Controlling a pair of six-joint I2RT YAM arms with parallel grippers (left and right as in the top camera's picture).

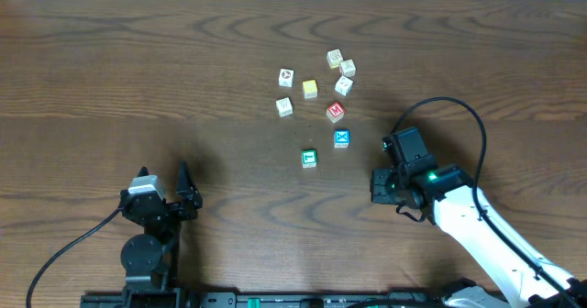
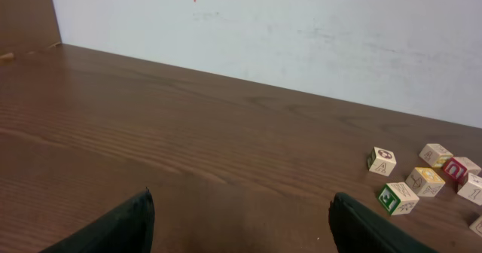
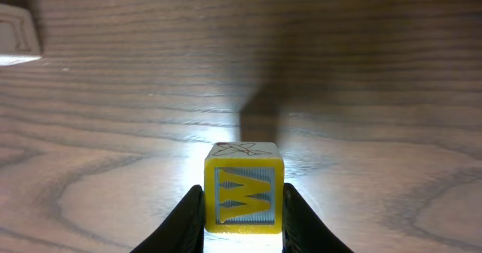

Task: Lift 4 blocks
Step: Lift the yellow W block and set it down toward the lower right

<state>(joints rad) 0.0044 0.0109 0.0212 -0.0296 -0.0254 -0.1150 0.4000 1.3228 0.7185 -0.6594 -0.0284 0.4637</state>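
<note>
— Where is the block, relative to your right gripper [image 3: 242, 211]?

— Right between my fingers [image 3: 188, 215]. The yellow cube [image 3: 242, 193] is pinched there, one finger on its left side and one on its right, and it sits square to both. Whether its underside is clear of the table [image 3: 361, 72] I cannot tell.

— Which way does it face?

— Its blue-striped side with the yellow W faces back toward my wrist, with the letter on its side. The cream face with a thin drawing is one of the sides. It is a cube, so no side is the long one.

— And your left gripper [image 2: 241, 230]?

— It is spread wide over bare wood and holds nothing. It is raised at my left side of the table, well apart from every block.

— The other blocks?

— They lie beyond my right gripper, toward the middle of the table. The blue cube [image 1: 341, 139] with its white X is nearest, the green cube is just beside it to the left, and the red cube [image 1: 336, 112] is a little farther. All three lie flat and apart from each other. Past them is a loose cluster of pale cubes [image 1: 343, 85], with a paler yellow cube [image 1: 310, 89] among them.
</note>
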